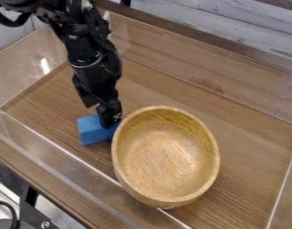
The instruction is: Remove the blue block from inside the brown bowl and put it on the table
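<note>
Gripper (107, 114) open over blue block (93, 131), flat on table (47, 103), long axis toward brown bowl (167, 155).

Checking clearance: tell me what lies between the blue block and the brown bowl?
Nothing: the camera view shows blue block right beside brown bowl, no object between.

We're looking at a robotics test setup, a lab rather than a home. A black robot arm (82, 49) stands over a wood-grain bench (232, 112) fenced in by clear acrylic walls (209, 54), a pen for trials. Pale plank flooring (232, 18) shows beyond the walls, and dark cables (5, 215) trail at the lower left corner.
</note>
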Robot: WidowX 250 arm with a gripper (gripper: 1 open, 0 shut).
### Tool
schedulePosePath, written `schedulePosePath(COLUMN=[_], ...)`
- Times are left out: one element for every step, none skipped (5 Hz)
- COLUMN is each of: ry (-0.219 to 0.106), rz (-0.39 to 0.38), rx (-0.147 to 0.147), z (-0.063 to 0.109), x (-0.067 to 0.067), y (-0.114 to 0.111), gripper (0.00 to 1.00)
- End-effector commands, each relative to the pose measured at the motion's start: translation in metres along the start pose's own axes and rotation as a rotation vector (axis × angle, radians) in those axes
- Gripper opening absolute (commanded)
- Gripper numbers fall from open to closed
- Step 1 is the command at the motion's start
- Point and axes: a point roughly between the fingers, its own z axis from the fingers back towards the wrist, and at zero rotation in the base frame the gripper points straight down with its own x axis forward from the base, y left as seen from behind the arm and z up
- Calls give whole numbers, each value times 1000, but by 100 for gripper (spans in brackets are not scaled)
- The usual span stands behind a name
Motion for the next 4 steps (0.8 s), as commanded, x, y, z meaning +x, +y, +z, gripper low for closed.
schedulePosePath(ry=[-14,-11,-21,-60], rz=[4,10,19,54], rx=[17,16,4,-2], z=[-2,-9,2,29], x=[3,1,6,19], y=[5,5,5,10], gripper=[100,100,100,100])
